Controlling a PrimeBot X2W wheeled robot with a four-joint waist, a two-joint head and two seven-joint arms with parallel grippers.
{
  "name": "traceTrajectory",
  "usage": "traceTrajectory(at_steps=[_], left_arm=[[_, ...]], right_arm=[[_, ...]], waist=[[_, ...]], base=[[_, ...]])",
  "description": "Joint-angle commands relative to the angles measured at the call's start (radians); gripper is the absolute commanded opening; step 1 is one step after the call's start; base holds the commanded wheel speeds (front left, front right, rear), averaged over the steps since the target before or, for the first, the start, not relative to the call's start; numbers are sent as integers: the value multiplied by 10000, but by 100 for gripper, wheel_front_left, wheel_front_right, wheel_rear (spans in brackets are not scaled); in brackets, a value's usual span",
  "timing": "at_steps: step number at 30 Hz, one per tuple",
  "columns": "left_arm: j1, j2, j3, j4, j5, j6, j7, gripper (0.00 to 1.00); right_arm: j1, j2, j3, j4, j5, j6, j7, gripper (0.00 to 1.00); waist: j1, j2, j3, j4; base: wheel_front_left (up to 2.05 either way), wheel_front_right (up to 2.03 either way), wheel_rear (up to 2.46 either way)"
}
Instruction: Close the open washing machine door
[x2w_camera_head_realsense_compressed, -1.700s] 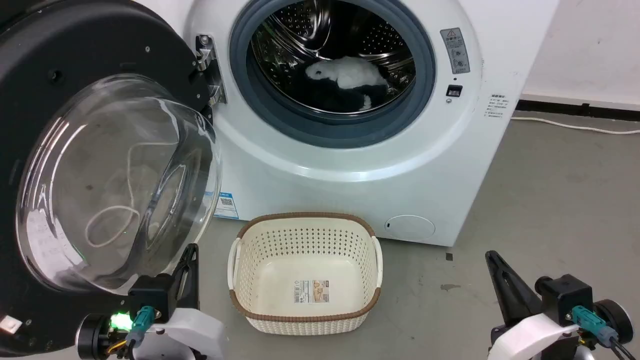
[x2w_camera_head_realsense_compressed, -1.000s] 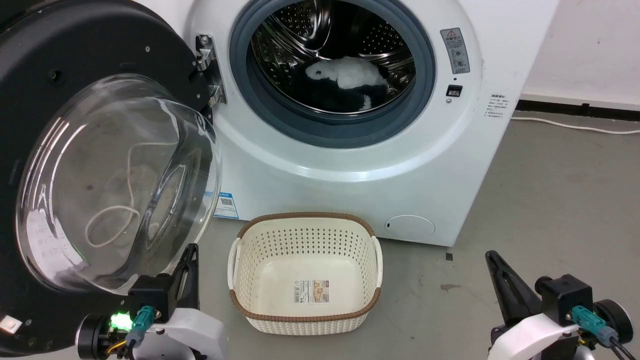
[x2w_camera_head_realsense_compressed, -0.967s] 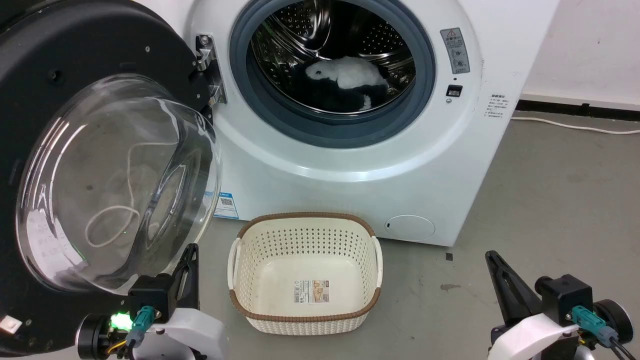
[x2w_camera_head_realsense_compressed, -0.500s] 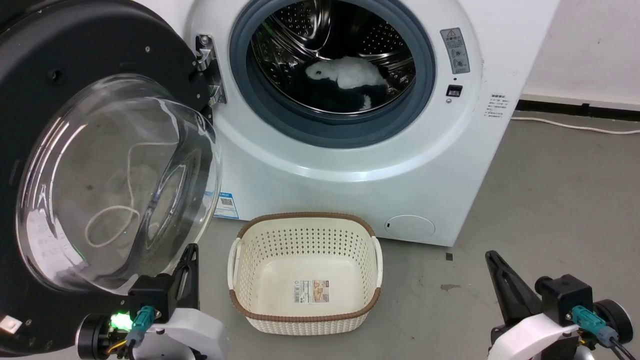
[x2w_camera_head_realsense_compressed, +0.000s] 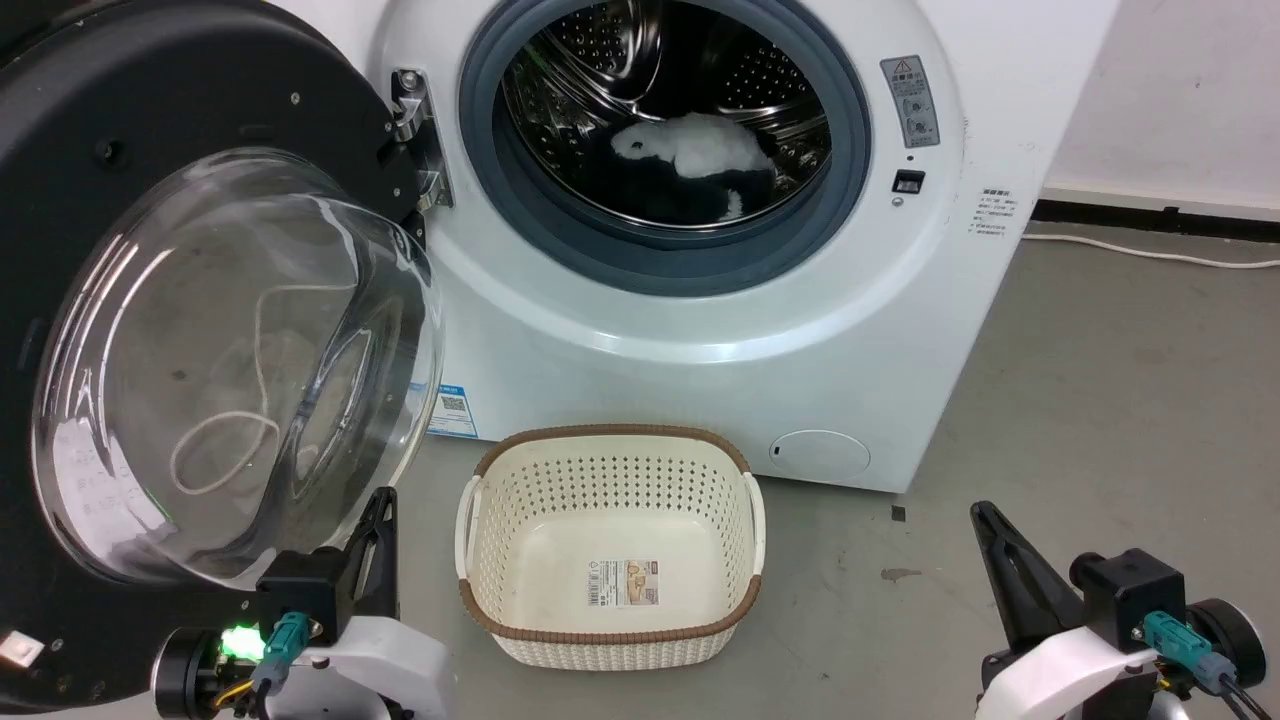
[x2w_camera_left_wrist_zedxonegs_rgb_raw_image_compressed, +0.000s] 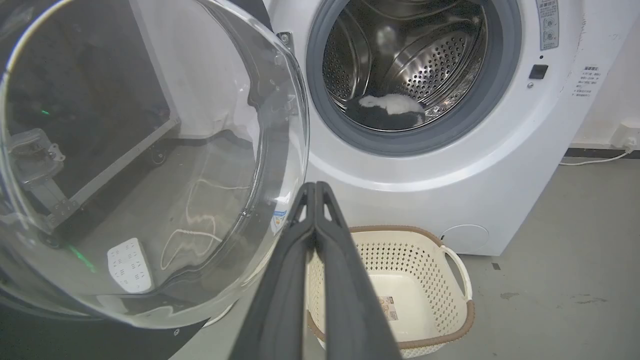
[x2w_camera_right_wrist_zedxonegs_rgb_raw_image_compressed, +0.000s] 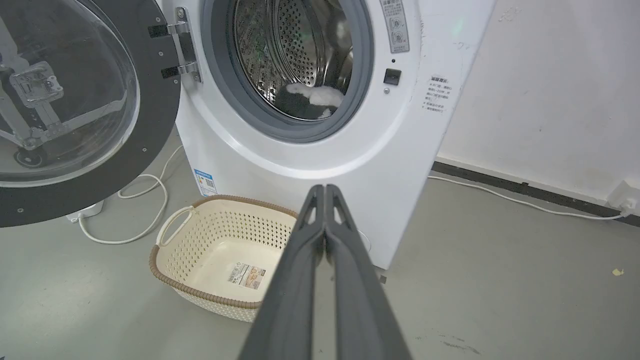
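Note:
The washing machine door (x2w_camera_head_realsense_compressed: 150, 180) stands swung wide open at the left, its black rim and bulging clear glass bowl (x2w_camera_head_realsense_compressed: 240, 370) facing me, hinged at the metal bracket (x2w_camera_head_realsense_compressed: 415, 140). The white washing machine (x2w_camera_head_realsense_compressed: 700, 320) shows its steel drum (x2w_camera_head_realsense_compressed: 670, 110) with black and white laundry (x2w_camera_head_realsense_compressed: 690, 165) inside. My left gripper (x2w_camera_head_realsense_compressed: 383, 497) rests shut at the lower left, just below the glass bowl and apart from it. At the lower right my right gripper (x2w_camera_head_realsense_compressed: 980, 510) is shut and holds nothing. The door (x2w_camera_left_wrist_zedxonegs_rgb_raw_image_compressed: 150, 150) fills the left of the left wrist view, beside the shut gripper (x2w_camera_left_wrist_zedxonegs_rgb_raw_image_compressed: 316, 186). The right wrist view shows the door (x2w_camera_right_wrist_zedxonegs_rgb_raw_image_compressed: 150, 125) and the shut gripper (x2w_camera_right_wrist_zedxonegs_rgb_raw_image_compressed: 325, 188).
A cream perforated basket (x2w_camera_head_realsense_compressed: 480, 500) with a brown rim sits empty on the grey floor in front of the machine, between my grippers. A white cable (x2w_camera_head_realsense_compressed: 1150, 252) runs along the wall at the right. Another white cord (x2w_camera_right_wrist_zedxonegs_rgb_raw_image_compressed: 145, 200) lies on the floor under the door.

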Motion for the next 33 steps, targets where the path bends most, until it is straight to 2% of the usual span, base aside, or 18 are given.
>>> traceTrajectory(at_steps=[1,7,8,24,25,33], left_arm=[[105,1,3,-39,28,-43,3,0],[105,1,3,-39,28,-43,3,0],[-2,0,-8,4,-3,2,1,100],[53,7,-194,-16,-284,-16,-156,100],[50,9,-238,-16,-361,-30,-193,0],[47,14,-339,-77,-588,-68,-391,0]], right_arm=[[-136,-6,-5,-43,-62,8,5,0],[-136,-6,-5,-43,-62,8,5,0],[2,0,-5,2,4,0,-2,100],[106,-1,94,67,410,1,-228,100],[121,-1,115,92,510,1,-284,100],[167,-1,157,158,769,2,-430,100]], waist=[[0,0,0,0],[0,0,0,0],[0,0,0,0],[0,0,25,31],[0,0,35,42],[0,0,41,90]], base=[[0,0,0],[0,0,0],[0,0,0],[0,0,0],[0,0,0],[0,0,0]])
